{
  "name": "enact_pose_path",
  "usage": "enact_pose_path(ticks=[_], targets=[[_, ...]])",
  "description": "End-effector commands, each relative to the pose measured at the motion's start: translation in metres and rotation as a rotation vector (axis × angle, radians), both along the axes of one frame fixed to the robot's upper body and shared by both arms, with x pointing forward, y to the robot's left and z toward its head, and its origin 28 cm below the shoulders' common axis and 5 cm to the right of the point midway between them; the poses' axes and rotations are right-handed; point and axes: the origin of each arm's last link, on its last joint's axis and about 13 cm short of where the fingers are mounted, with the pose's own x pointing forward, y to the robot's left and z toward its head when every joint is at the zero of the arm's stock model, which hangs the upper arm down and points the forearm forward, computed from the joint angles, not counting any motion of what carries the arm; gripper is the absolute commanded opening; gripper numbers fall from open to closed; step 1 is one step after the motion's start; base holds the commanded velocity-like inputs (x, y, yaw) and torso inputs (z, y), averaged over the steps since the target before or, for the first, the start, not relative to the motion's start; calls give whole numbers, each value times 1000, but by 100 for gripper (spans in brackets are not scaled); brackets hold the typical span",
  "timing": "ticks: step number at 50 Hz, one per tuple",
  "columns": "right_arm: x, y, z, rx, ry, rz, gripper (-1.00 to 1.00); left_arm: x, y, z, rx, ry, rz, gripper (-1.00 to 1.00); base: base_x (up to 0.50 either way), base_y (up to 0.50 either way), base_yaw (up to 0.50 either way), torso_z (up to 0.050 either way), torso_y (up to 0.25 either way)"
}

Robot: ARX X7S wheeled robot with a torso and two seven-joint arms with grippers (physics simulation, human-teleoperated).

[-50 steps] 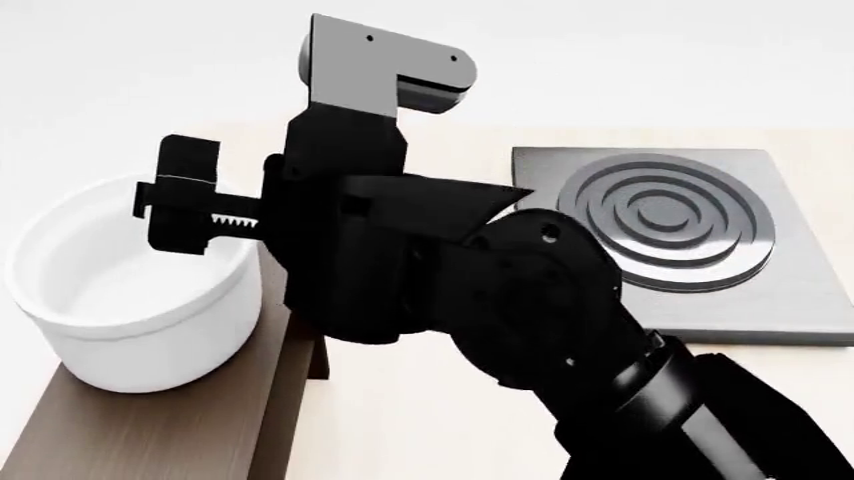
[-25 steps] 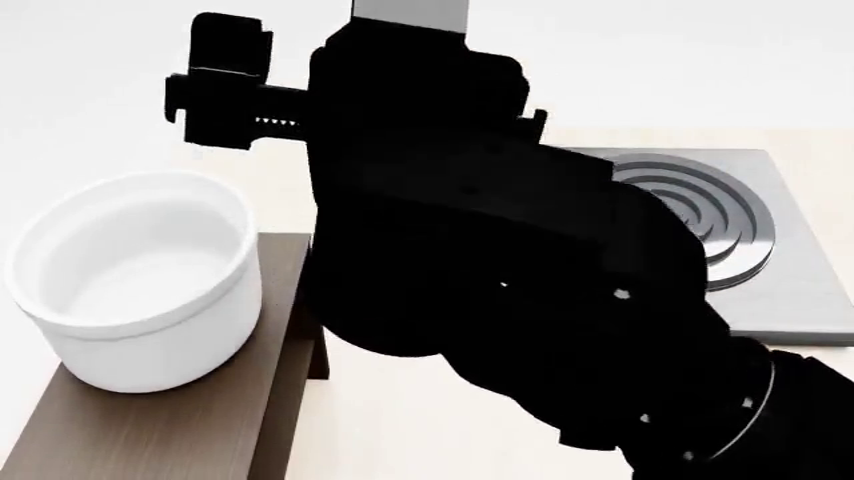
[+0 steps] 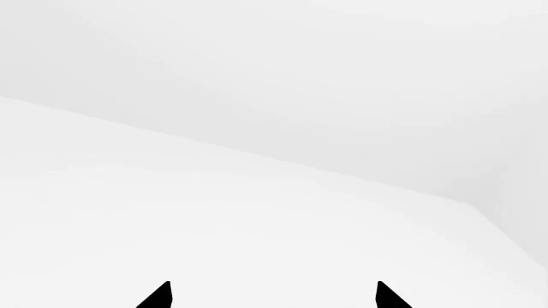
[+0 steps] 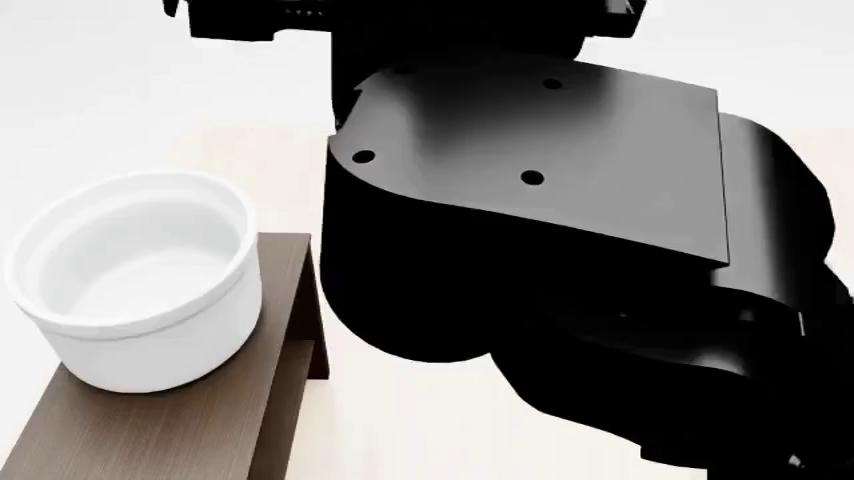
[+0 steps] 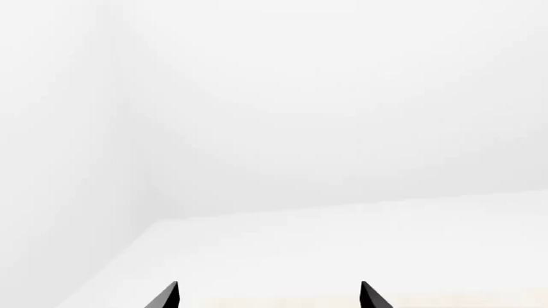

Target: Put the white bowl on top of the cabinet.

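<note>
The white bowl (image 4: 134,280) stands upright on the flat top of the dark brown cabinet (image 4: 160,430) at the left of the head view. Nothing touches it. My right arm (image 4: 534,200) fills the middle and right of that view, raised high above the bowl. Only a black part of its gripper shows, at the top edge. In the right wrist view my right gripper (image 5: 268,295) has its fingertips wide apart with nothing between them, facing white walls. My left gripper (image 3: 274,295) is also open and empty in the left wrist view. It is out of the head view.
The beige table top (image 4: 400,420) shows beside the cabinet's right edge. My right arm hides everything at the right of the head view, including the grey stove plate. Both wrist views show only white walls and floor, but for a strip of the beige table top at the bottom edge of the right one.
My right arm has risen up and away from the bowl, and its gripper has gone to the top edge of the view. The arm now covers the stove plate. The bowl has not moved.
</note>
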Motion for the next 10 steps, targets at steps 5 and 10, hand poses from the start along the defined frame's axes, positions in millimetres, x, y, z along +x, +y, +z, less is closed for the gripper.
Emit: enact_pose_path(ticks=[5, 10], targets=[[-21, -8, 18, 21, -118, -42, 100, 1, 0, 0, 0, -1, -2, 100, 0, 0, 0, 0, 0], [-27, -10, 21, 33, -140, -48, 100, 1, 0, 0, 1, -1, -2, 100, 0, 0, 0, 0, 0]])
